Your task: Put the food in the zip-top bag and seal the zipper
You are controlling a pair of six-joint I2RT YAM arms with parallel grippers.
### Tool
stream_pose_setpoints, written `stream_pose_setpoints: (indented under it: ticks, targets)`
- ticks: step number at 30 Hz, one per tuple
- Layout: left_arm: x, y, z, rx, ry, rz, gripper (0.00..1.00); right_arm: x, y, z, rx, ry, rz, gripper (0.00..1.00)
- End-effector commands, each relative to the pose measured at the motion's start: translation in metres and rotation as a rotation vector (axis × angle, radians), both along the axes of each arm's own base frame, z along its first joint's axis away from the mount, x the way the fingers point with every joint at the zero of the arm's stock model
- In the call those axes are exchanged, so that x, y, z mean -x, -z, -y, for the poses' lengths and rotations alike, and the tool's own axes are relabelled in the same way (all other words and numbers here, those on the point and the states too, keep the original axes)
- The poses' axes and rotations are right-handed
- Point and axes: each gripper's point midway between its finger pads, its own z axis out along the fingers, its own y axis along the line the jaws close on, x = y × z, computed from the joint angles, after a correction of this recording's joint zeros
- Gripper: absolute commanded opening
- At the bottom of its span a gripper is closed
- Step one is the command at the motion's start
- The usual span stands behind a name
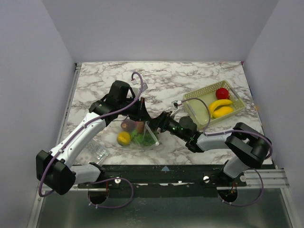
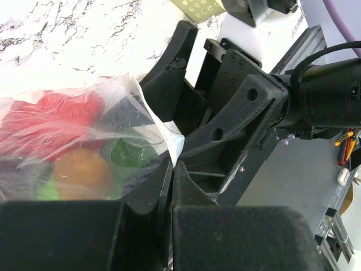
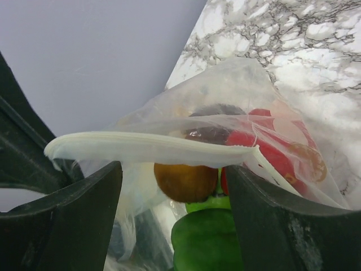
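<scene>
The zip-top bag [image 1: 137, 137] stands on the marble table, holding several toy foods: a yellow one [image 1: 124, 138], a green pepper [image 3: 206, 237], an orange fruit [image 3: 186, 182] and a red one [image 3: 268, 152]. My left gripper [image 1: 143, 113] is shut on the bag's top corner, where the white plastic runs into the closed jaws [image 2: 174, 169]. The pale zipper [image 3: 152, 148] is stretched across just in front of my right gripper [image 3: 174, 169], which is open, with a finger on each side below the strip. In the top view the right gripper [image 1: 160, 123] is against the bag's right edge.
A pale green basket [image 1: 236, 97] at the back right holds a red fruit [image 1: 222, 93] and yellow bananas [image 1: 221, 108]. A small crinkly clear packet [image 1: 97, 151] lies near the front left edge. Grey walls surround the table.
</scene>
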Motion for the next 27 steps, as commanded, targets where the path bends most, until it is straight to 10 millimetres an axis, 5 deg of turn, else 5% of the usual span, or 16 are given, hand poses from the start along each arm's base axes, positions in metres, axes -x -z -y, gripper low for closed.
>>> stream_pose_setpoints:
  ticks: [1, 11, 19, 27]
  targets:
    - [0.002, -0.006, 0.002, 0.025, 0.019, 0.012, 0.00, 0.002, -0.004, 0.015, 0.044, 0.052, -0.003, 0.77]
    - [0.000, -0.002, 0.002, 0.015, 0.014, 0.004, 0.00, 0.000, -0.001, 0.075, 0.320, 0.219, 0.013, 0.74]
    - [0.000, -0.001, 0.002, 0.014, 0.018, -0.007, 0.00, -0.017, -0.027, 0.167, 0.567, 0.536, 0.156, 0.75]
    - [0.002, -0.003, 0.003, 0.023, 0.022, -0.002, 0.00, -0.072, -0.044, 0.261, 0.646, 0.881, 0.043, 0.80]
